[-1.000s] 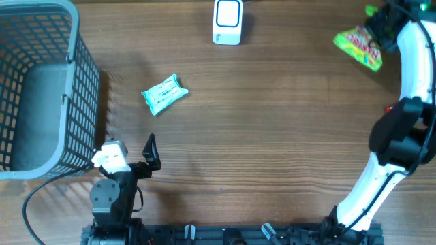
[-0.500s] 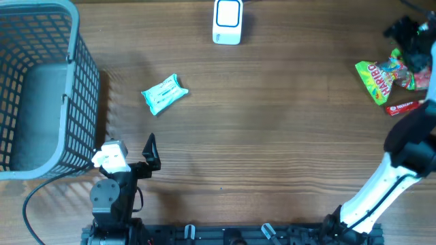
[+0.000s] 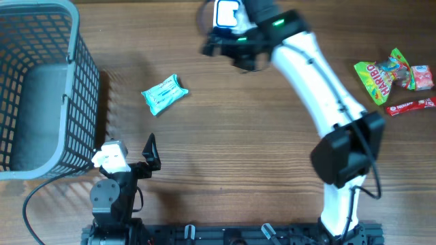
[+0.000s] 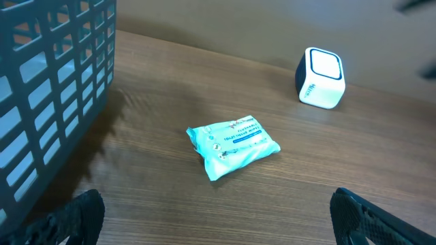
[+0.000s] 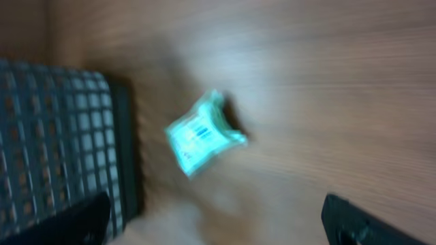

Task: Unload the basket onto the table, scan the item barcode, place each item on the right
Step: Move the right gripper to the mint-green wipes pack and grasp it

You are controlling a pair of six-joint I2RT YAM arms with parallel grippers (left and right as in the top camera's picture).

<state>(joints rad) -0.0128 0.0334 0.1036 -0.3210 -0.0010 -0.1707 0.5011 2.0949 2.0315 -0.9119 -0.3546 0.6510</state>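
Note:
A teal wipes packet lies flat on the wooden table, right of the basket. The white barcode scanner stands at the far edge, partly covered by my right arm. My right gripper hovers open and empty just in front of the scanner, up and to the right of the packet. In the blurred right wrist view the packet lies ahead of the wide-apart right gripper. My left gripper rests open near the front edge. The left wrist view has the packet ahead of the left gripper and the scanner beyond.
A grey plastic basket fills the left side. At the far right lie a Haribo bag, a pink packet and a red bar. My right arm spans from the front right to the far centre.
My right gripper opened and let go of the Haribo bag at the far right. The arm then swung left across the table to the scanner. The left arm stayed still.

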